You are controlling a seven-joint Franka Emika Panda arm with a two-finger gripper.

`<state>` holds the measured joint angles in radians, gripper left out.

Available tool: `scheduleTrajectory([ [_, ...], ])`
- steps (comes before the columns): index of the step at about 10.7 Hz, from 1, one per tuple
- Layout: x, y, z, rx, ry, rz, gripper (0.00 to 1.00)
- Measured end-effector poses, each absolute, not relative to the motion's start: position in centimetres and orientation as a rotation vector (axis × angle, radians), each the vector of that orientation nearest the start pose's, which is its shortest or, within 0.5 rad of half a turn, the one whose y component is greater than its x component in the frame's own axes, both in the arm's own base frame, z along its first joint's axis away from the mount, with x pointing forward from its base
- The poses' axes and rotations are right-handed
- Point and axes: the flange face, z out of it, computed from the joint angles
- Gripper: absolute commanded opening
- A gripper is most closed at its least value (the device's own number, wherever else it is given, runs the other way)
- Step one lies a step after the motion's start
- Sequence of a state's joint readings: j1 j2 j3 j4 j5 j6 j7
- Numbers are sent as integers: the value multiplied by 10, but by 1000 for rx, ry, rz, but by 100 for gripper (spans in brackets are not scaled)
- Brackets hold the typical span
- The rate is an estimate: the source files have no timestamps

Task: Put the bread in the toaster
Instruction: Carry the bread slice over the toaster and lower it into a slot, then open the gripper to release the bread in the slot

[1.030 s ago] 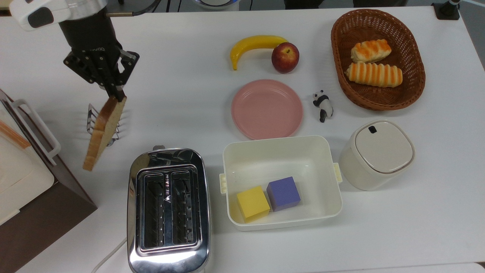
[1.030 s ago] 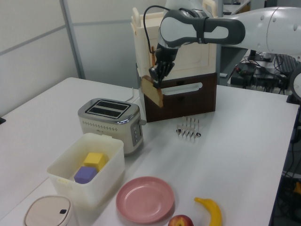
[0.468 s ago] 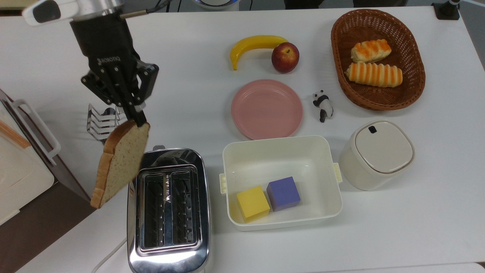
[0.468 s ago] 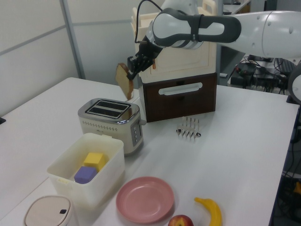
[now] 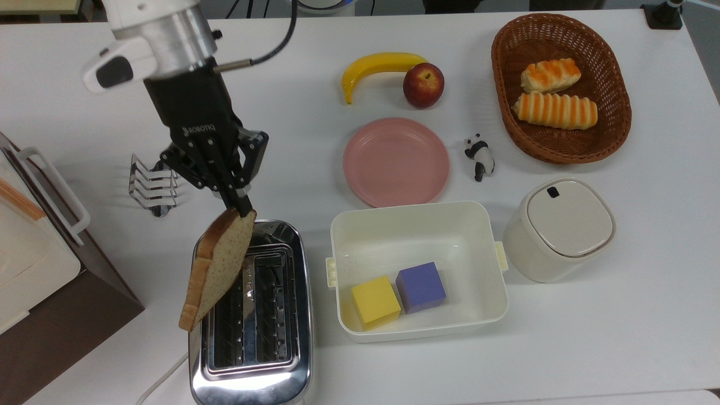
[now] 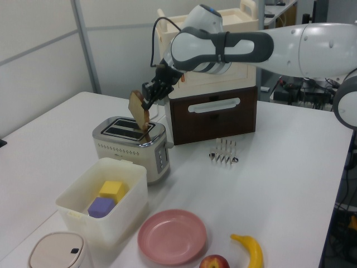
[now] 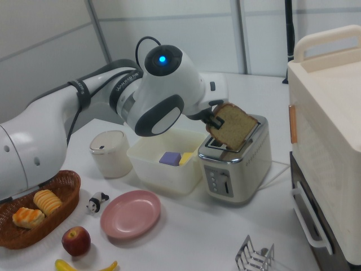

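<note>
From my console, the nearest thing in the top view is the toaster, and since half a second ago I have carried the bread from above the bare table beside it to a spot over its slots; a second ago the slice was still hanging back by the toast rack. The gripper is clamped on the slice's side edge, so the bread sticks out sideways from the fingers and clear of the toaster. Its long axis runs down and toward the top view's lower left, the rounded top up by the gripper, the speckled face turned to the top view's right. In the left view the bread tilts above the toaster; its lower corner seems to sit just over a slot, though I cannot tell whether it touches. The right view shows the bread slanted above the chrome body (crust edge upward). Farther off, the white tub with its two cubes, the pink plate, banana and apple lie unchanged.
</note>
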<state>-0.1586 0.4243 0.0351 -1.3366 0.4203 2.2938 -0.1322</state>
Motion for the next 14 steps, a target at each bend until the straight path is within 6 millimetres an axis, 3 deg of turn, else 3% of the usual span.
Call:
scheduleTrajectory([
  [2, 727, -81, 540, -2697, 254, -780, 13],
  [8, 727, -81, 538, -2698, 255, -775, 27],
  [14, 726, -102, 539, -2704, 298, -805, 42],
])
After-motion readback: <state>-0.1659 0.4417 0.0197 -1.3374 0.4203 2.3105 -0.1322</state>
